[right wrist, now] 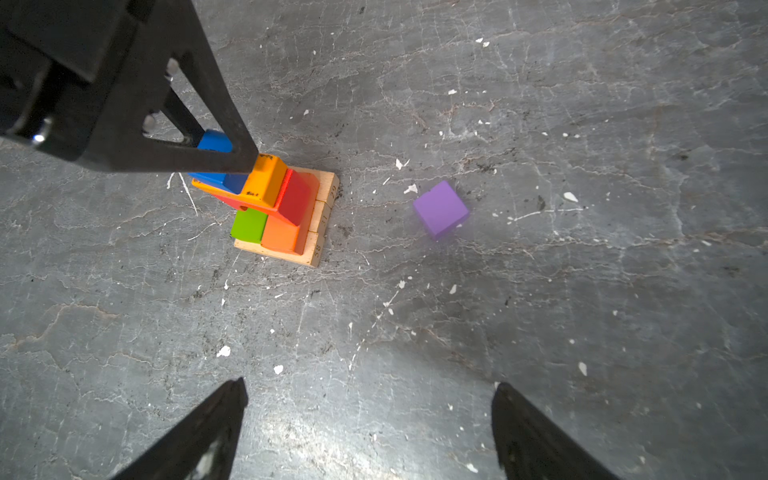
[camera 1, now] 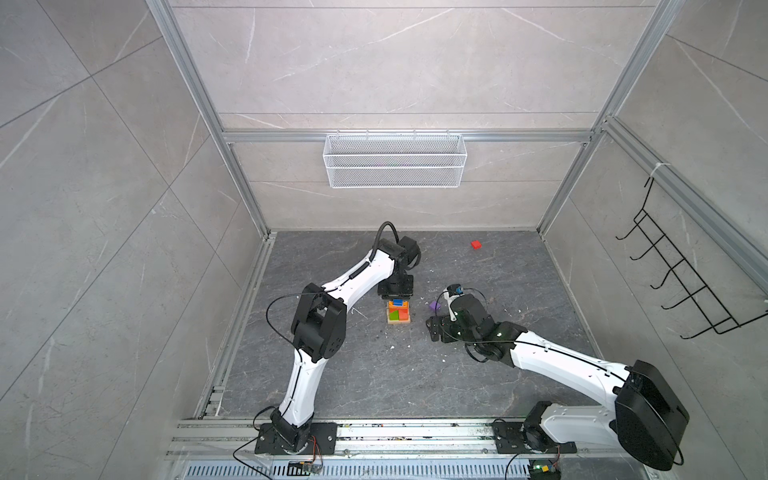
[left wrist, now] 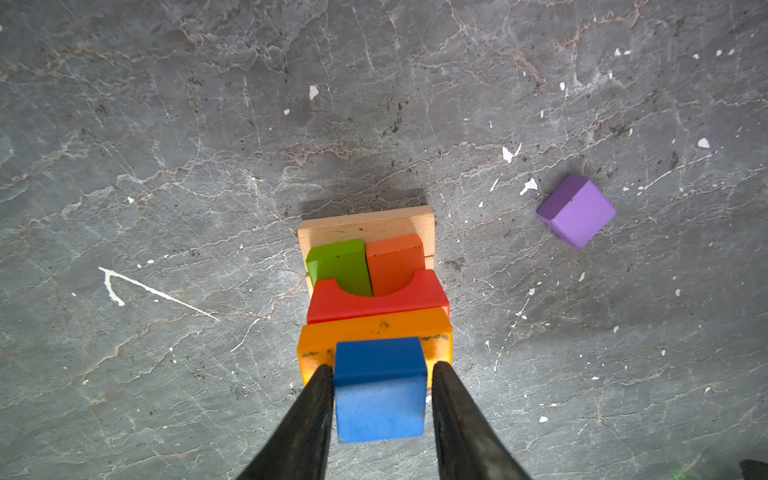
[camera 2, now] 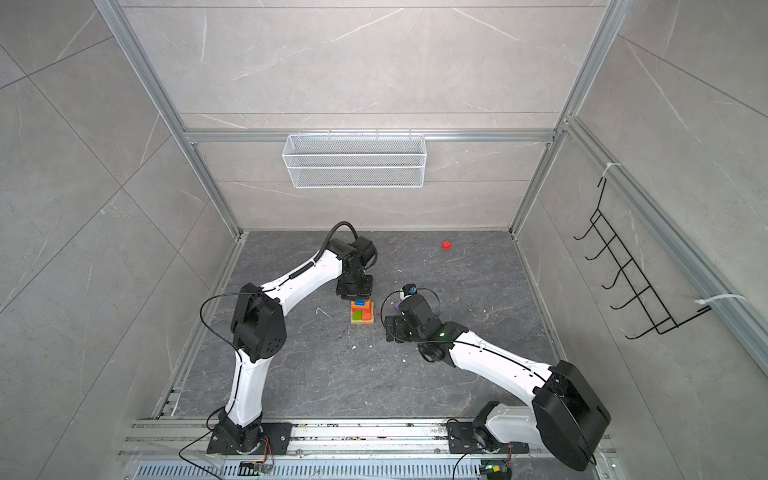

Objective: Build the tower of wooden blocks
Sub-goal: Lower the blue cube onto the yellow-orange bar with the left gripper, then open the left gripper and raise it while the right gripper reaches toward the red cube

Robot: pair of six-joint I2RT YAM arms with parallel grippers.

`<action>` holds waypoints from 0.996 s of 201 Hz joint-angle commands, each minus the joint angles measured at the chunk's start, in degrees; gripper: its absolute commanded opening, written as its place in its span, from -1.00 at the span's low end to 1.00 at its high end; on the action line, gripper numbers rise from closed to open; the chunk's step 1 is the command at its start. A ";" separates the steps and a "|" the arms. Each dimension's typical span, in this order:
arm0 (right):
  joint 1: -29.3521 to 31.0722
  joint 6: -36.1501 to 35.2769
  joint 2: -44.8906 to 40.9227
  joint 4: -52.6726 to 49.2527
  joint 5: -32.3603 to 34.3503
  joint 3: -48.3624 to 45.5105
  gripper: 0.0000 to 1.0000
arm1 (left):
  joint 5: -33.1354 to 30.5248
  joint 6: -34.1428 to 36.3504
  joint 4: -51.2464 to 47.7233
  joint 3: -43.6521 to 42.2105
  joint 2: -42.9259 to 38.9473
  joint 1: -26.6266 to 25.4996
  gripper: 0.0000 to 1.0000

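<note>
The wood block tower stands near the middle of the dark grey counter. Its tan base bars carry a green slab and an orange-red slab side by side. Above them sit a red arch piece and an orange block, with a blue block on top. The left pincer comes down over the top of the stack, its jaws narrow around the blue block. One finger lies against the block's side, and a slim gap shows at the other. In the right wrist view this pincer covers much of the blue block and the tower's upper edge. The right pincer hangs wide and empty above bare counter, just to the right of the tower in both top views. A purple block lies tilted on the counter, apart from the tower on its right. It is clear to see in the right wrist view, and the right arm partly hides it in a top view. A red block sits alone far back on the right, well apart from everything else. White flecks are scattered around the base. A wire basket hangs on the back wall, and a black hook rack on the right wall.
</note>
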 commanded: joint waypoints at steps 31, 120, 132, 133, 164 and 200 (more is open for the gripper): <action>0.28 0.82 -0.86 -1.07 1.40 0.10 0.85 | 0.06 -0.94 -1.67 1.99 -1.16 -0.31 0.21; -4.24 1.43 1.52 -8.85 8.11 8.58 0.99 | -3.18 1.08 -3.21 7.82 -3.75 -0.42 0.99; -7.46 1.84 3.70 -10.35 5.93 11.12 0.99 | -3.86 1.23 -3.40 7.67 -4.62 -0.46 0.99; -7.79 1.87 3.89 -10.54 5.78 11.32 0.99 | -3.90 1.29 -3.40 7.60 -4.70 -0.45 0.99; -13.08 -0.37 10.74 -12.48 4.34 18.73 0.92 | -4.93 1.70 -1.81 2.51 -8.35 -0.44 0.99; -18.70 -1.65 20.18 -12.34 1.49 27.81 0.87 | -5.50 1.17 3.18 -8.02 -14.57 -0.35 0.99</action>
